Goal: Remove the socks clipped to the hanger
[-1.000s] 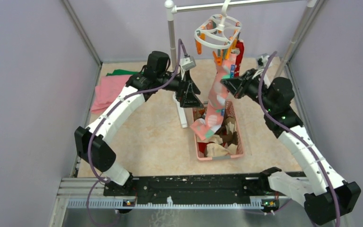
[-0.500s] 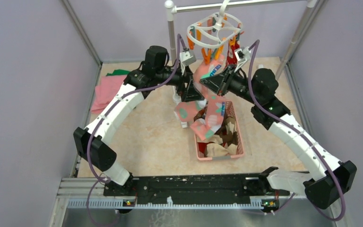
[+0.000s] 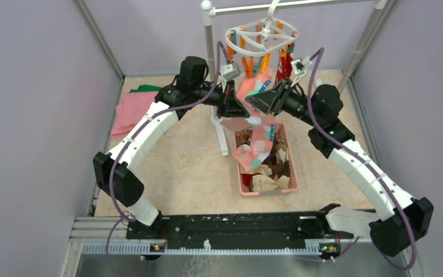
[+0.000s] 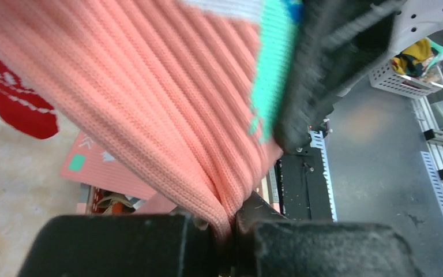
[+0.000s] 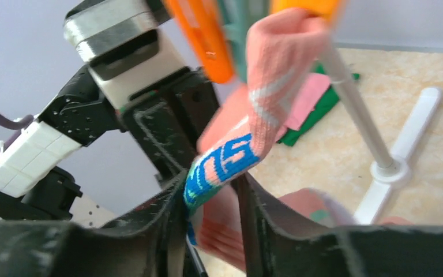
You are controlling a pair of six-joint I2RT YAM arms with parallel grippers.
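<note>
The white hanger [image 3: 259,36] hangs from the rail with its orange pegs [image 5: 205,34] dangling. One peg holds a pink sock [image 3: 254,89] with teal and blue marks. My left gripper [image 3: 243,112] is shut on this sock's ribbed pink fabric [image 4: 150,98], pinched between the fingers [image 4: 231,225]. My right gripper [image 3: 252,104] faces it from the right. Its jaws stand apart, and the blue-marked band of the sock [image 5: 225,164] passes loosely between them [image 5: 213,202]. A red sock [image 3: 288,64] hangs at the hanger's far side.
A pink basket [image 3: 243,183] below holds several socks, and another pink sock [image 3: 258,144] drapes into it. The metal rail stand's pole [image 3: 209,43] and white foot [image 3: 222,138] stand just left of it. Folded pink and green cloths [image 3: 132,109] lie at the left.
My left gripper has shut on the pink sock. My right gripper, shut a second ago, has opened its jaws. The hanger is in about the same place, with both grippers now under it.
</note>
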